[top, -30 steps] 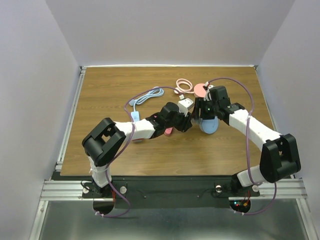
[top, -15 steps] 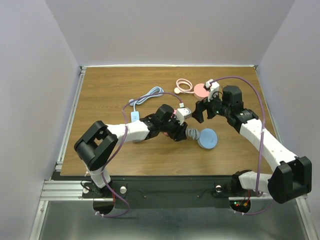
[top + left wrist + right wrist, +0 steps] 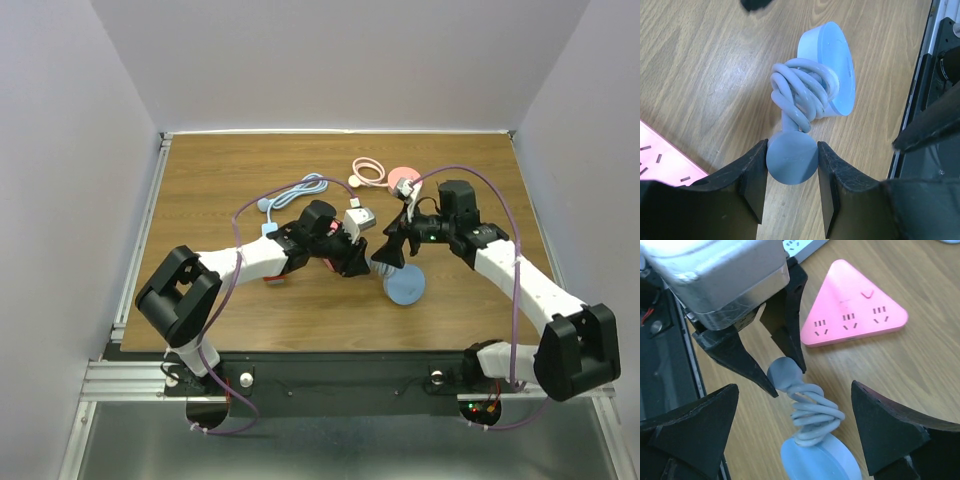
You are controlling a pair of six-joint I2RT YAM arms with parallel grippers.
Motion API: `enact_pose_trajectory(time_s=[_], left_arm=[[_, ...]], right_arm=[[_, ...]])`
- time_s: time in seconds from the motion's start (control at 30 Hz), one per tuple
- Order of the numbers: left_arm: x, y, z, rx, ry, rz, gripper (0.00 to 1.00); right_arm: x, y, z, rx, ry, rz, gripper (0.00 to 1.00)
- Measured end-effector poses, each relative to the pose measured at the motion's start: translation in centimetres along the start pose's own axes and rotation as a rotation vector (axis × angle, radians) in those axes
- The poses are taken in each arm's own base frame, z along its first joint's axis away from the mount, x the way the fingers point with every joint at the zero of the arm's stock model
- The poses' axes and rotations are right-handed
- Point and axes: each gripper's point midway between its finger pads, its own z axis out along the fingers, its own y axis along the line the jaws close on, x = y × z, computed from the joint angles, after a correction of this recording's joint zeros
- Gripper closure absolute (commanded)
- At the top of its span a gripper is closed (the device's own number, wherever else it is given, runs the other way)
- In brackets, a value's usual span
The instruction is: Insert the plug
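Observation:
My left gripper (image 3: pixel 791 161) is shut on the round blue-grey plug (image 3: pixel 791 160), held just above the wood. The plug's cord is a tangled coil (image 3: pixel 802 95) running to a light blue disc (image 3: pixel 832 65) that rests tilted on the table. The pink triangular power strip (image 3: pixel 852 305) lies beside the left gripper, sockets up, and its corner also shows in the left wrist view (image 3: pixel 665 160). My right gripper (image 3: pixel 795 430) is open, its fingers (image 3: pixel 895 425) either side of the coil (image 3: pixel 815 415) and above the disc (image 3: pixel 820 462). In the top view the grippers meet near the disc (image 3: pixel 404 288).
A white camera (image 3: pixel 358 220) sits on the left gripper. A pink disc (image 3: pixel 400 177) with a looped pink cable (image 3: pixel 368 170) lies further back. A light blue cable (image 3: pixel 295 192) is coiled at the back left. The table's near edge (image 3: pixel 330 348) is close.
The right gripper left the blue disc, drew back, then came back open over the coiled cord. The left gripper pulled the plug left and nearer, and the disc slid toward the front.

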Motion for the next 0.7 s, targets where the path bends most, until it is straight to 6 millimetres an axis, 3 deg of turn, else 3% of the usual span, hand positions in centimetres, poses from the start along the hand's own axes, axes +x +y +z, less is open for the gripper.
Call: enact_pose_trajectory(time_s=[0.27, 0.7], left_arm=[[0.0, -0.4, -0.1, 0.029, 0.002, 0.006, 1.00], [-0.9, -1.6, -1.1, 0.064, -0.015, 0.017, 1.00]], right_arm=[[2.2, -0.2, 1.6, -0.074, 0.048, 0.047, 0.04], [4.2, -0.4, 2.3, -0.092, 0.070, 0.073, 0.05]])
